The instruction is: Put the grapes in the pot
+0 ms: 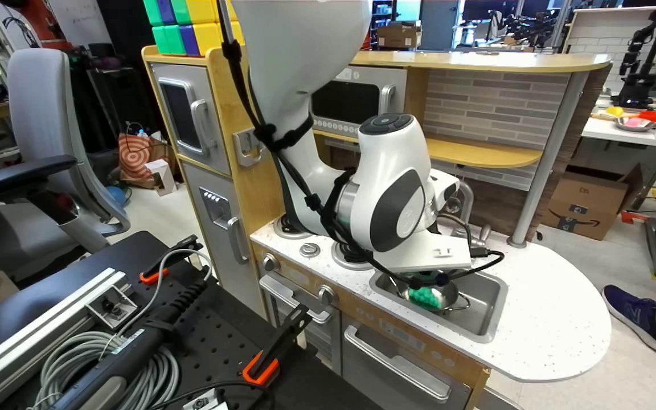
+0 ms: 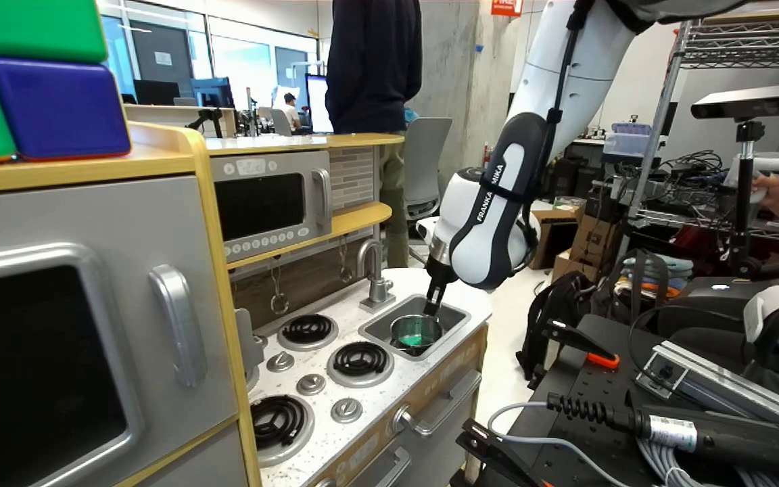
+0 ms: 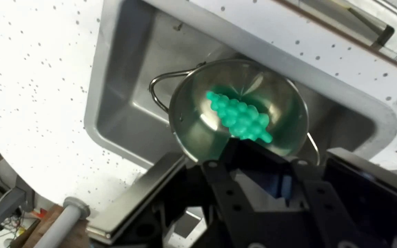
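Observation:
The green grapes (image 3: 240,117) lie in the bottom of the round silver pot (image 3: 191,120), seen from above in the wrist view. The grapes also show inside the pot in both exterior views (image 1: 425,297) (image 2: 415,340). The pot (image 2: 403,328) stands in the grey sink basin (image 2: 458,316). My gripper (image 3: 237,140) is shut, its fingertips together with nothing seen between them. In an exterior view the gripper (image 2: 433,309) points down by the pot's rim, at the far side from the burners. In the wrist view its tips cover the near edge of the grapes.
A faucet (image 2: 376,281) stands behind the sink. Burners (image 2: 361,362) and knobs are beside it on the white counter (image 1: 556,313). A wooden shelf (image 1: 479,152) and microwave (image 1: 356,97) are behind the arm. A black table (image 1: 208,341) with cables and clamps stands in front.

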Action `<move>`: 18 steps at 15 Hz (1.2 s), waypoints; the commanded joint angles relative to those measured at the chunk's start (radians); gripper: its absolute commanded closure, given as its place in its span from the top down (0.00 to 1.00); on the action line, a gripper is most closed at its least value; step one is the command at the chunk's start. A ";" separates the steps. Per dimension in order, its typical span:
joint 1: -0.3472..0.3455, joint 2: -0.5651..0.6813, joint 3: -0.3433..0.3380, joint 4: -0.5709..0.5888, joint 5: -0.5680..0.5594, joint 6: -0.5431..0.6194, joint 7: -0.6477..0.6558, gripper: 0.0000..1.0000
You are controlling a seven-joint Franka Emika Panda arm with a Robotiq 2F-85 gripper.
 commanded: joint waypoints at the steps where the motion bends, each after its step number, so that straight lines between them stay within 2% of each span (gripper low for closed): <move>1: -0.095 -0.083 0.115 -0.067 -0.073 -0.198 -0.066 0.41; 3: -0.157 -0.142 0.182 -0.138 -0.087 -0.283 -0.143 0.55; 5: -0.209 -0.208 0.217 -0.231 -0.084 -0.266 -0.210 0.70; 7: -0.255 -0.276 0.231 -0.333 -0.074 -0.197 -0.259 0.85; 8: -0.183 -0.170 0.192 -0.200 -0.048 -0.230 -0.215 0.69; 10: -0.218 -0.229 0.203 -0.274 -0.043 -0.224 -0.251 0.82; 11: -0.223 -0.246 0.205 -0.293 -0.042 -0.223 -0.258 0.85; 18: -0.224 -0.258 0.210 -0.311 -0.041 -0.218 -0.259 0.85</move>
